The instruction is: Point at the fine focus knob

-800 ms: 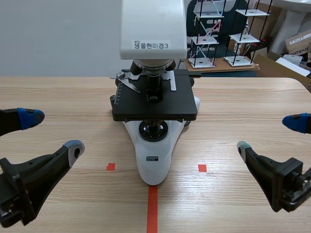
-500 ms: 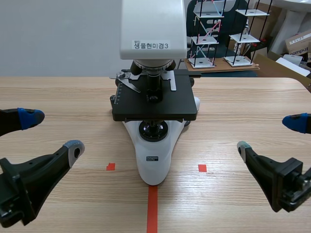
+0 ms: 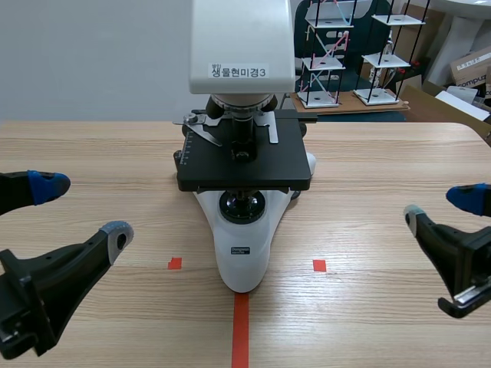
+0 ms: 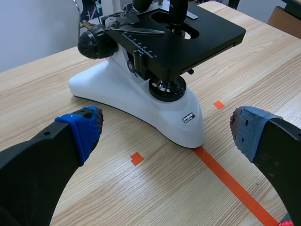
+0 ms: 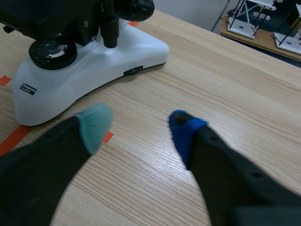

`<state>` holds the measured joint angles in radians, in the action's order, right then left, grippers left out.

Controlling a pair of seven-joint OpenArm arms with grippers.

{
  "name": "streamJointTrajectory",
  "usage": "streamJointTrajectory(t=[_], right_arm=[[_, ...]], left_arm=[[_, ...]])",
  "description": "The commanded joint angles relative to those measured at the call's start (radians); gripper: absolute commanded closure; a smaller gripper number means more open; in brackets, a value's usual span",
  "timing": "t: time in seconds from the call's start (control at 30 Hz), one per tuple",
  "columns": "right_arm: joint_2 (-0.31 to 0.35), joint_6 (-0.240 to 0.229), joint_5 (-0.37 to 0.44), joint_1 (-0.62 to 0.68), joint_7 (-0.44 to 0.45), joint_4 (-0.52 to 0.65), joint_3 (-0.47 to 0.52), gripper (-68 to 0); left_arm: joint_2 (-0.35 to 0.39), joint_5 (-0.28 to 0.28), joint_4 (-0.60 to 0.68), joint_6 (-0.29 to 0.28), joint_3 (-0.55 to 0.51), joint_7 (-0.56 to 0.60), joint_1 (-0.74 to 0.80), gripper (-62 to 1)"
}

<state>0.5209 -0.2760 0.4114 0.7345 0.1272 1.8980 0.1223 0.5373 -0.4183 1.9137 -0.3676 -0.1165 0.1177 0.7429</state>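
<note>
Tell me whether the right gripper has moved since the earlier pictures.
Yes. On the right gripper, the grey-padded finger has shifted away from the microscope, toward the blue-padded finger.

white label [image 3: 239, 71] on microscope [image 3: 244, 165] head: "생물현미경3"

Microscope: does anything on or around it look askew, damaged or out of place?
Nothing stands out. The microscope stands upright, its stage level, its base meeting the orange tape line. The left gripper and right gripper sit low at either side, jaws open, touching nothing.
</note>
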Motion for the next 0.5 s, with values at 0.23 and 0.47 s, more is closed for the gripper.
streamJointTrajectory(t=[0.23, 0.47], right_arm=[[0.0, -0.009, 0.008, -0.243, 0.09, -0.311, 0.001, -0.7], [0.0, -0.142, -0.049, -0.463, 0.297, -0.629, 0.001, -0.2]], left_arm=[[-0.005, -0.011, 0.012, -0.001, -0.007, 0.018, 0.007, -56.8], [-0.005, -0.011, 0.012, -0.001, -0.007, 0.018, 0.007, -56.8]])
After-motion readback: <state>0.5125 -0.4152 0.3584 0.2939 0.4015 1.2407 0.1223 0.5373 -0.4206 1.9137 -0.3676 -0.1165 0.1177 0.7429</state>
